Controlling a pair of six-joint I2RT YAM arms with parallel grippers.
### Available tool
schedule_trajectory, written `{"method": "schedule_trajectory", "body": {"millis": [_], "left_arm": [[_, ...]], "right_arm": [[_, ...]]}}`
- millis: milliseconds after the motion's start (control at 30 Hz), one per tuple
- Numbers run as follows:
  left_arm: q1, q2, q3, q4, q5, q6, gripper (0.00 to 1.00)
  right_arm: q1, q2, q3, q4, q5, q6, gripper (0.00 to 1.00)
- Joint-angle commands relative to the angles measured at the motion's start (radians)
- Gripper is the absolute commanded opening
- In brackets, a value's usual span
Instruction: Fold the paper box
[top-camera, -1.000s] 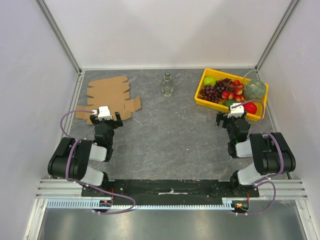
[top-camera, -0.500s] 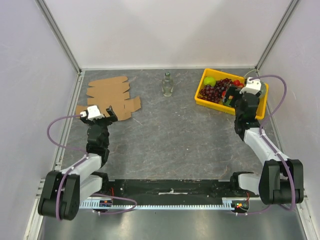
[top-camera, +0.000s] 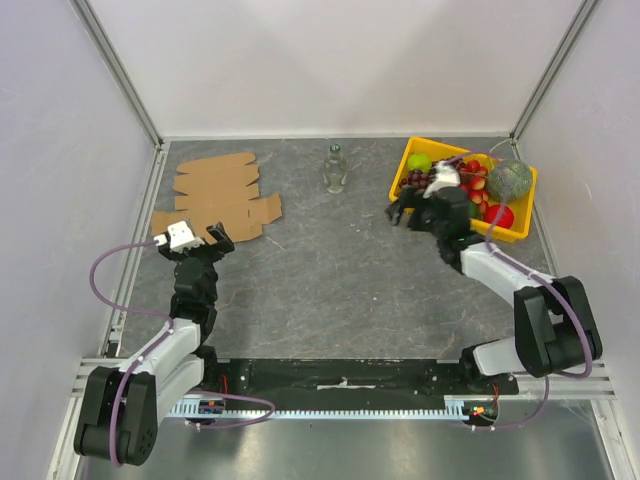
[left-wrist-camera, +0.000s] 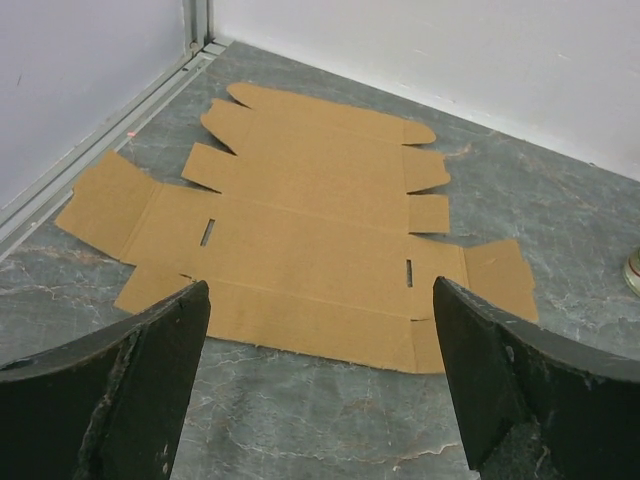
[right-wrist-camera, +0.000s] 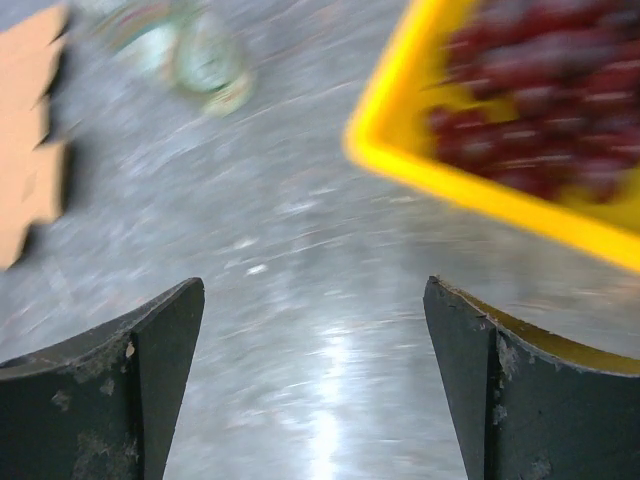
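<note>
The paper box (top-camera: 215, 190) is a flat brown die-cut cardboard sheet with flaps and slots, lying at the far left of the table. In the left wrist view the paper box (left-wrist-camera: 300, 230) lies flat just ahead of my fingers. My left gripper (top-camera: 192, 240) is open and empty, hovering at the sheet's near edge; in its own view the left gripper (left-wrist-camera: 320, 292) touches nothing. My right gripper (top-camera: 405, 207) is open and empty, above the table beside the yellow tray's left edge; its own view of the right gripper (right-wrist-camera: 312, 290) is motion-blurred.
A yellow tray (top-camera: 408, 158) of grapes and other fruit stands at the far right, with a green melon (top-camera: 510, 178) in it. A small glass bottle (top-camera: 335, 168) stands at the far middle. The tray's corner (right-wrist-camera: 400, 160) and the bottle (right-wrist-camera: 200, 60) show blurred.
The right arm has swung from over the tray to the left, its gripper now over the table beside the tray. The left gripper has drawn back slightly from the sheet.
</note>
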Motion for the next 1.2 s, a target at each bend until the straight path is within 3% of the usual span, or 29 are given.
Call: {"method": "schedule_trajectory", "body": {"millis": [0,267,433,733,967,1167], "left_arm": [[-0.002,0.036,0.024,-0.002,-0.03,-0.037,0.97],[-0.001,0.059,0.034,-0.006,-0.041,-0.031,0.95],[0.001,0.064,0.03,-0.009,-0.058,-0.033,0.91],[0.001,0.081,0.04,-0.013,-0.052,-0.033,0.89],[0.002,0.09,0.043,-0.016,-0.056,-0.033,0.88],[0.004,0.102,0.052,-0.02,-0.061,-0.036,0.87]], "right_arm": [[0.206,0.043,0.082,0.061,0.008,0.093,0.98],[0.473,0.352,0.28,0.133,0.088,0.162,0.97],[0.554,0.569,0.453,0.148,0.113,0.179,0.94],[0.567,0.79,0.639,0.164,0.136,0.245,0.89],[0.568,0.935,0.857,0.084,0.116,0.265,0.82],[0.57,1.031,0.978,0.023,0.11,0.271,0.68]]}}
